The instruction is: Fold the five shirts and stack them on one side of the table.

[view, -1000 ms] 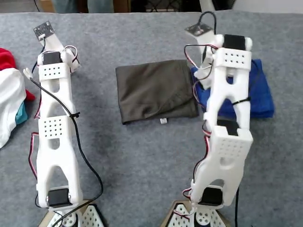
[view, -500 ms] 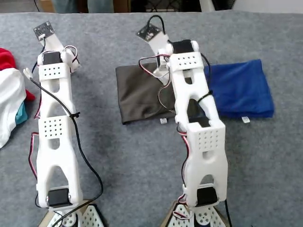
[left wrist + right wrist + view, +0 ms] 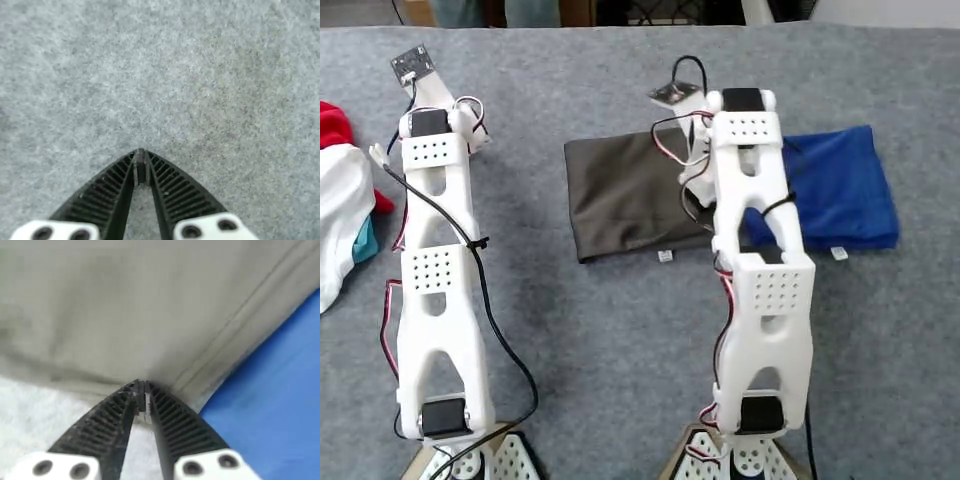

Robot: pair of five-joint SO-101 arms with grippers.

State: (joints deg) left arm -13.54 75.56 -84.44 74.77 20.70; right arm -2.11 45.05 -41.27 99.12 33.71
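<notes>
A folded dark grey-brown shirt (image 3: 625,195) lies flat at the table's middle, and a folded blue shirt (image 3: 845,190) lies beside it on the right. In the right wrist view, my right gripper (image 3: 141,390) is shut, its tips touching the dark shirt (image 3: 125,305) at its edge where it meets the blue shirt (image 3: 270,390). The right arm (image 3: 760,290) stretches over the seam between the two shirts. My left gripper (image 3: 140,162) is shut over bare grey carpet, and the left arm (image 3: 432,270) stands at the table's left.
A loose pile of a white shirt (image 3: 340,210), a red shirt (image 3: 332,125) and a teal shirt (image 3: 365,240) lies at the left edge. Grey carpet (image 3: 620,350) covers the table, with open room in front of the folded shirts.
The right arm swung left from over the blue shirt across the dark shirt, then came partway back to the right. The left arm and the shirts have not moved.
</notes>
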